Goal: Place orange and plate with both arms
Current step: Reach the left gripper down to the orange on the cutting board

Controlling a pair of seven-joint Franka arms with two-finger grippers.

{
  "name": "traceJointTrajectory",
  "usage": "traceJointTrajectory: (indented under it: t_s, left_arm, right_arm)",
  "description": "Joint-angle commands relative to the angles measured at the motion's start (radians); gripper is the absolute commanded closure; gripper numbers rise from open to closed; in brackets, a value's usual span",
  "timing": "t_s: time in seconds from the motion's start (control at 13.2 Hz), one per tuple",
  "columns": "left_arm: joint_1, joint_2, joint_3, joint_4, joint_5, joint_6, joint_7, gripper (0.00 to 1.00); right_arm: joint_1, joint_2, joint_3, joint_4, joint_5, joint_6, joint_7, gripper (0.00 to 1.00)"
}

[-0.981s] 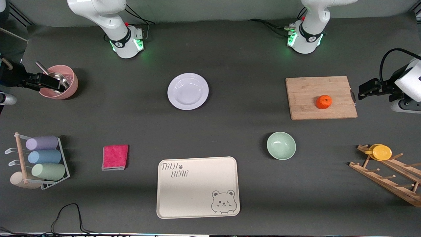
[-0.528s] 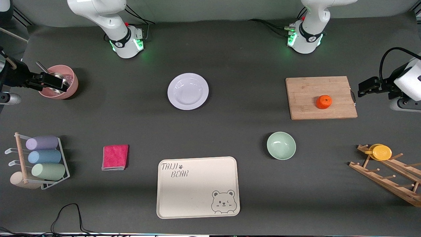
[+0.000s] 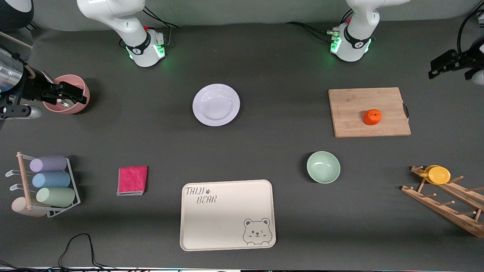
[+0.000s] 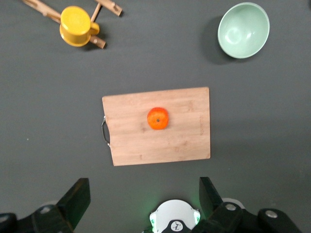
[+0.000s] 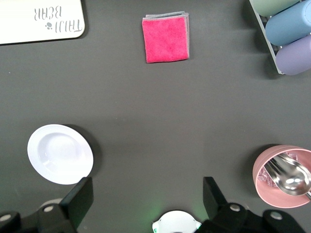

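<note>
Orange (image 3: 372, 116) resting on the cutting board (image 3: 355, 102) toward the left arm's end of the surface; plate (image 3: 216, 104) mid-surface, well apart from it. Left claw (image 3: 449, 62) up in the air off the board's outer end, fingers apart, empty. Right claw (image 3: 65, 93) over the pink cup (image 3: 77, 85), fingers apart, empty.

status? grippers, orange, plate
Left gripper open, high over the board's end. Right gripper open over the pink cup. Orange on board, plate bare. Nothing in the way.
</note>
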Motion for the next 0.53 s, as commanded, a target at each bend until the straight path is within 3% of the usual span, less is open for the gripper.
traceJointTrajectory:
  t_s: [0.0, 0.15, 0.45]
  left_arm:
    - [0.001, -0.174, 0.019, -0.222, 0.016, 0.080, 0.026, 0.00]
    - [0.001, -0.217, 0.021, -0.287, 0.017, 0.097, 0.026, 0.00]
    - [0.001, -0.213, 0.021, -0.325, 0.020, 0.131, 0.028, 0.00]
  right_arm:
    - [0.030, -0.009, -0.032, -0.003, -0.023, -0.008, 0.015, 0.00]
    - [0.024, -0.009, -0.029, 0.000, -0.022, -0.009, 0.017, 0.00]
    - [0.022, -0.007, -0.032, 0.005, -0.022, -0.011, 0.017, 0.00]
